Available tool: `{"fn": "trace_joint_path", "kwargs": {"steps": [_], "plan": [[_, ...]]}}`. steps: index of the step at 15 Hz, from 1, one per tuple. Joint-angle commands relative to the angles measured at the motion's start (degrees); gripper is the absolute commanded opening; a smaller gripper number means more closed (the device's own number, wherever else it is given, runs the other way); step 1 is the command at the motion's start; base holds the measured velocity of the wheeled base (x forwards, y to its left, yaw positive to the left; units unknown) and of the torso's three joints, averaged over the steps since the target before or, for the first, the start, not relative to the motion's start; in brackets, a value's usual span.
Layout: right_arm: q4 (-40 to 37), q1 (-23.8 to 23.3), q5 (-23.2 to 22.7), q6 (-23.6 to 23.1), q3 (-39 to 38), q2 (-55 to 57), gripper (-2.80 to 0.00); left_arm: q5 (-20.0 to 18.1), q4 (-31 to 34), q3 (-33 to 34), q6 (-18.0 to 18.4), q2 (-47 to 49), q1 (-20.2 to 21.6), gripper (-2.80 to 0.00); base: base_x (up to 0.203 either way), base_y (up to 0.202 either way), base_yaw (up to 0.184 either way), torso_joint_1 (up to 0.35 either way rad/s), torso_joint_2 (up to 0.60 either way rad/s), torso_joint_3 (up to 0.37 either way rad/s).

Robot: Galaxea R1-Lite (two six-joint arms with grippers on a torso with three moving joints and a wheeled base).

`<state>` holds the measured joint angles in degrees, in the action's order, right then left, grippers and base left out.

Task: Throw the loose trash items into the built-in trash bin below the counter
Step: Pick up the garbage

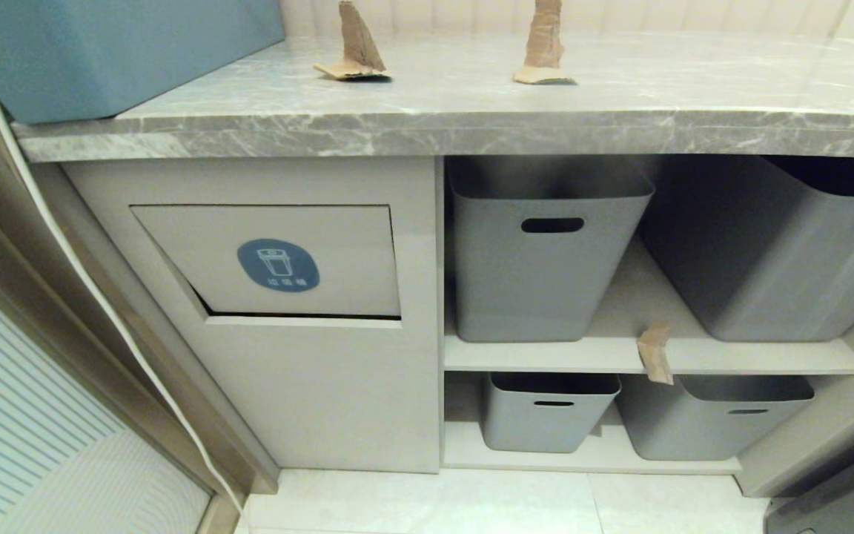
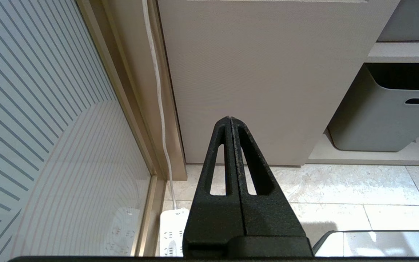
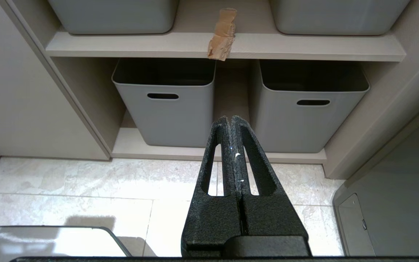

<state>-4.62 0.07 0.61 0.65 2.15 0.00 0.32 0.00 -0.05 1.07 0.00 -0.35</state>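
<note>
While both grippers hang low with fingers pressed together, nothing is held.
Left gripper [image 2: 230, 118] faces the cabinet base; right gripper [image 3: 230, 117] faces grey tubs [image 3: 166, 105], dark inside, below a shelf-edge cardboard scrap [image 3: 222, 36]. Two scraps [image 1: 354, 48] sit on the counter [image 1: 427, 133] above the trash bin flap [image 1: 279, 259] and a grey tub.

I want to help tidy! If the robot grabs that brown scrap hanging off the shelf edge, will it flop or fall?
The cardboard scrap looks thin and creased, so probably light and bendy. It overhangs the shelf, so a nudge may drop it.
</note>
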Motion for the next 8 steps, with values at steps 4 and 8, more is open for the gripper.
{"fn": "trace_joint_path", "kwargs": {"steps": [4, 8], "plan": [[0.0, 0.0, 0.0, 0.1, -0.1, 0.0, -2.80, 0.0, 0.0, 0.0, 0.0, 0.0, 0.0, -2.80, 0.000, 0.000, 0.000, 0.000, 0.00, 0.000], [0.0, 0.0, 0.0, 0.0, 0.0, 0.0, -2.80, 0.0, 0.0, 0.0, 0.1, 0.0, 0.0, -2.80, 0.000, 0.000, 0.000, 0.000, 0.00, 0.000]]}}
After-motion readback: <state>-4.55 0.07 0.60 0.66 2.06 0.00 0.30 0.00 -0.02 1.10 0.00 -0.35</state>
